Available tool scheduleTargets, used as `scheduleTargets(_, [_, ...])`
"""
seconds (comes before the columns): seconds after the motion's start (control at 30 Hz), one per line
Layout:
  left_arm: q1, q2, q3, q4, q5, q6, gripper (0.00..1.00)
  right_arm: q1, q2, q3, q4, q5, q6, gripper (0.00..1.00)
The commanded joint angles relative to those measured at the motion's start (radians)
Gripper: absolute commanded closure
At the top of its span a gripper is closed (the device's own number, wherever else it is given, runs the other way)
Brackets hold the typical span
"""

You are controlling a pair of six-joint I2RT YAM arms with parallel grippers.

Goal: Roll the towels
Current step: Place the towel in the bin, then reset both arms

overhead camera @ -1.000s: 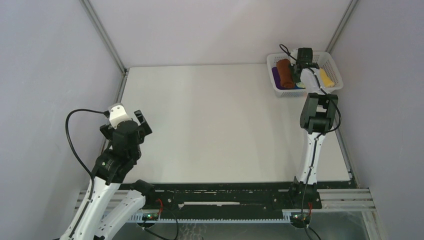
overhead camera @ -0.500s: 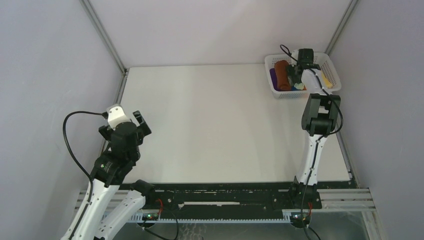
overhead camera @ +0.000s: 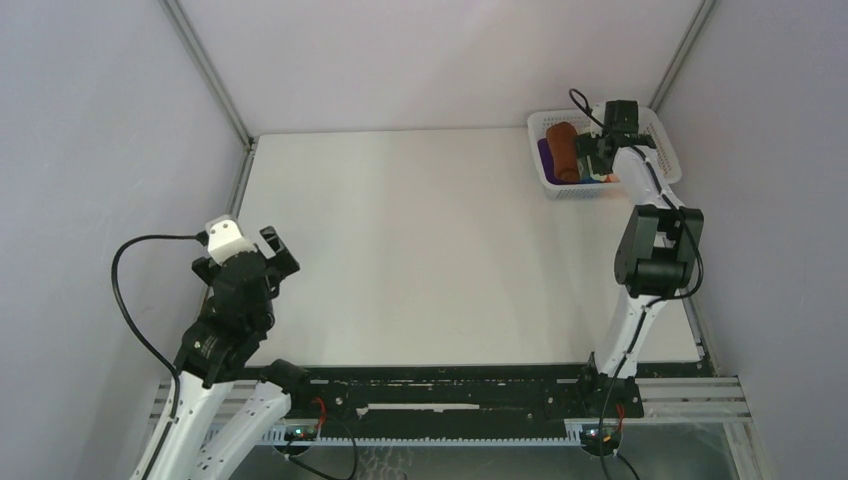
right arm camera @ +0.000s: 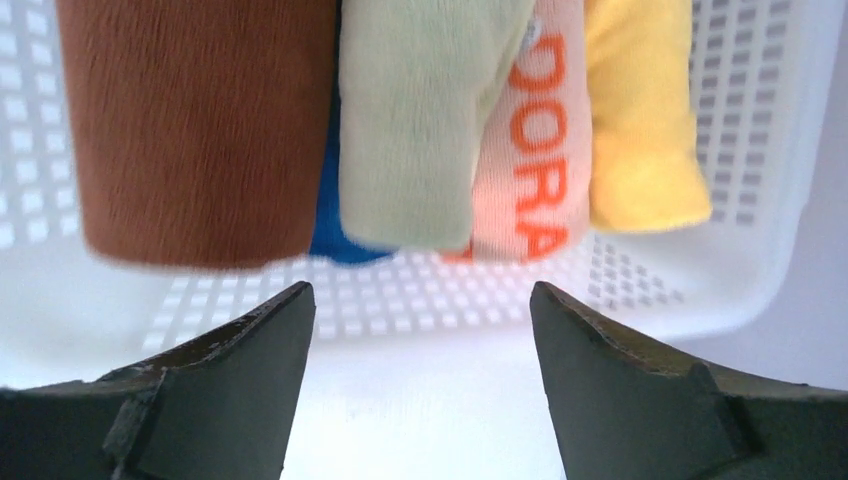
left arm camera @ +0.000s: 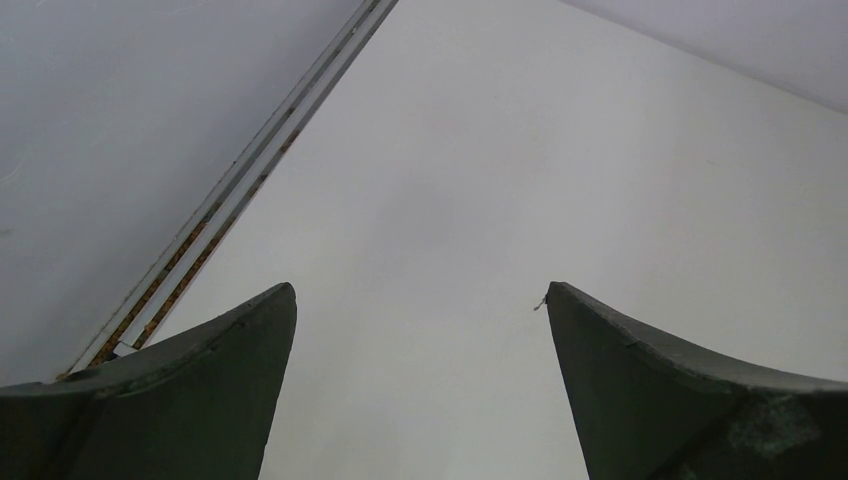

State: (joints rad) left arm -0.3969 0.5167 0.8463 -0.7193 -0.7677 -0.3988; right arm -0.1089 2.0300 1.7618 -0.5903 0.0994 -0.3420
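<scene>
- The white basket sits at the far right corner of the worktop, and both towels are inside it, already rolled.
- The rust-brown towel lies at the basket's left end as a thick roll, its end facing the basket's near wall.
- Just to its right is the second towel, rolled with the pale yellow-cream side outward. No teal shows from the right wrist view.
- A blue roll peeks out low in the gap between those two towels.
- To the right of the cream towel comes the orange-lettered "DORA" roll, touching it, then a bright yellow roll nearest the basket's right wall.
- From overhead, a purple roll is wedged against the basket's left wall beside the brown towel.
- The right gripper hangs at the basket's near wall with its fingers spread wide and nothing between them. The roll ends sit just beyond the fingertips, not touching them.
- The left gripper is well apart from the basket, over at the worktop's opposite, left edge. Its fingers are spread too, and only bare white worktop shows between them.
- The metal rail along that left edge runs just beside the left gripper.
</scene>
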Motion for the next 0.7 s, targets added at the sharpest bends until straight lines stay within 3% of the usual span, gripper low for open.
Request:
scheduleTargets(0.0, [-0.005,-0.035,-0.024,0.036,0.042,0.01,0.0,0.003,-0.211,-0.133,0.066,0.032,0.131,0.2])
scheduleTargets(0.23, [-0.005,-0.112,0.028,0.011,0.192,-0.019,0.0,0.002,-0.642,-0.476,0.122,-0.013,0.436,0.15])
scheduleTargets(0.37, [-0.003,-0.177,0.038,-0.029,0.235,-0.041,0.0,0.0,-0.931,-0.63,0.072,-0.038,0.565,0.05])
scheduleTargets(0.47, [-0.003,-0.236,0.024,-0.053,0.238,-0.054,0.0,0.0,-1.153,-0.724,0.046,-0.068,0.637,0.0])
scheduleTargets(0.67, [-0.003,-0.337,-0.026,-0.12,0.217,-0.096,0.0,-0.001,-1.524,-0.863,0.017,-0.098,0.667,0.0])
